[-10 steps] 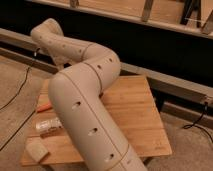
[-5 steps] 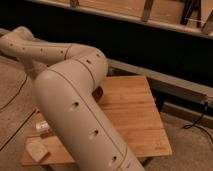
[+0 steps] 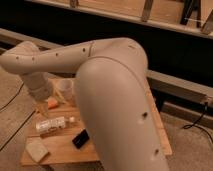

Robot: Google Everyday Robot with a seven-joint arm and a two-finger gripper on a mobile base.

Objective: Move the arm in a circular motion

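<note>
The thick beige-white arm (image 3: 112, 95) fills the middle of the camera view. Its big lower segment rises from the bottom right, bends at an elbow near the top, and its forearm (image 3: 50, 57) reaches left. The wrist turns down over the left part of the wooden table (image 3: 65, 150). The gripper (image 3: 42, 107) hangs at the wrist's lower end, well above a clear plastic bottle (image 3: 52, 124) lying on its side. It holds nothing that I can see.
On the table are a clear cup (image 3: 65, 90), an orange item (image 3: 52, 103), a small black object (image 3: 80, 138) and a beige sponge (image 3: 36, 149). A dark wall with a low ledge (image 3: 180, 85) runs behind. Cables lie on the floor at the left and at the right (image 3: 197, 120).
The arm's elbow has swung right and closer to the camera. The forearm and wrist have moved in over the table's left side. The bottle, cup and black object now show.
</note>
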